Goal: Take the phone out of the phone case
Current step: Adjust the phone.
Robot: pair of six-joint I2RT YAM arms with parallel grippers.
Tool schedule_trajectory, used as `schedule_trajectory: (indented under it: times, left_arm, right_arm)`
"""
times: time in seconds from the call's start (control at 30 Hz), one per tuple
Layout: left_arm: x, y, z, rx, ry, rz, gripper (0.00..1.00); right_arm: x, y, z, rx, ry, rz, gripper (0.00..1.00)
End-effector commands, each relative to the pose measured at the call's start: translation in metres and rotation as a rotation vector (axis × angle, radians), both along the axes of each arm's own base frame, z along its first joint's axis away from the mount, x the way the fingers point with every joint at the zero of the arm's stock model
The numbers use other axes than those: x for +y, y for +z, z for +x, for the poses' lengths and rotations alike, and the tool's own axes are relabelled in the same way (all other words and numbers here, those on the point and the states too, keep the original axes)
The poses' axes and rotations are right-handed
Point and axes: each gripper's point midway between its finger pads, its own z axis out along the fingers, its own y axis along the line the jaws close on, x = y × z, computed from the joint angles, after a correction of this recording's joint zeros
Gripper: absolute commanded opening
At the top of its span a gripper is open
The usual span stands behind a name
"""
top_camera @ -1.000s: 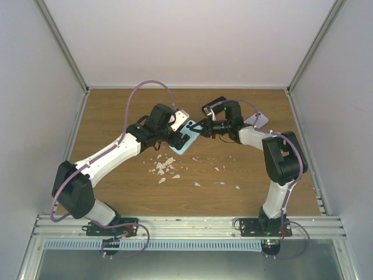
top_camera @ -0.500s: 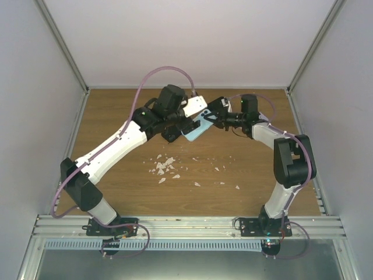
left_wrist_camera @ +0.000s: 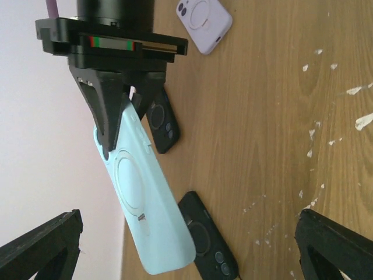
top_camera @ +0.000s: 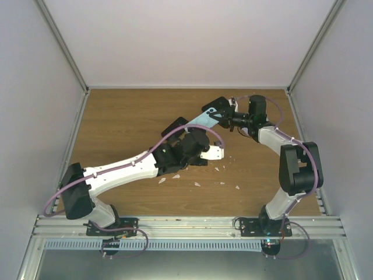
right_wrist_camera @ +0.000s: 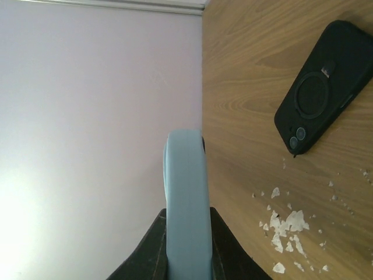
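**A:** Where was the blue case (left_wrist_camera: 143,198) just then?

**B:** It was up off the counter (top_camera: 116,128), toward the far right. It hung by one short end from the right hand (left_wrist_camera: 123,116), which was pinched narrow on that end with a finger on each face. The rest of the case stuck out free, its ringed back turned to the left wrist camera.

**A:** And the phone?

**B:** That could not be told. Only the back and one thin edge of the case showed, so whatever sat inside was hidden. No bare phone lay anywhere in view.

**A:** So how far along did the job look?

**B:** It looked unfinished. The case was lifted and held out, but nothing showed the phone free of it. By that reading the real work was left: bracing the case and pushing or peeling the phone out.

**A:** What was the left hand (top_camera: 211,153) doing?

**B:** It was spread wide and held nothing. It sat high over the middle of the counter, close to the case.

**A:** Was anything else lying about?

**B:** A black case (left_wrist_camera: 163,125) lay flat on the counter near the right hand, and a second black case (left_wrist_camera: 208,245) lay near the blue one's free end. A lilac case (left_wrist_camera: 205,23) was farther off. All three lay back up, and whether they were full or empty was unclear. White flakes (right_wrist_camera: 288,224) were scattered over the wood.
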Motion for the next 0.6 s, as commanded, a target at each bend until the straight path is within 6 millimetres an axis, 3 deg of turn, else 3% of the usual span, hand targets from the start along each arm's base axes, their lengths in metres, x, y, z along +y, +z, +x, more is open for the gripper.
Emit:
schedule_trajectory:
  times: [0.0,0.17,0.37,0.57]
  left_arm:
    - [0.001,0.016,0.005,-0.188,0.066,0.023,0.99]
    - [0.006,-0.005,0.02,-0.28,0.14,0.112,0.99]
    - [0.005,-0.014,0.03,-0.395,0.145,0.174,0.99]
    - [0.003,-0.027,0.035,-0.443,0.146,0.234,0.88]
  right_arm:
    - [-0.001,0.027,-0.011,0.004,0.023,0.075,0.0]
    - [0.0,0.024,-0.015,0.037,0.031,0.084,0.0]
    - [0.001,0.02,-0.022,0.068,0.046,0.095,0.0]
    - [0.001,0.017,-0.027,0.09,0.051,0.105,0.01]
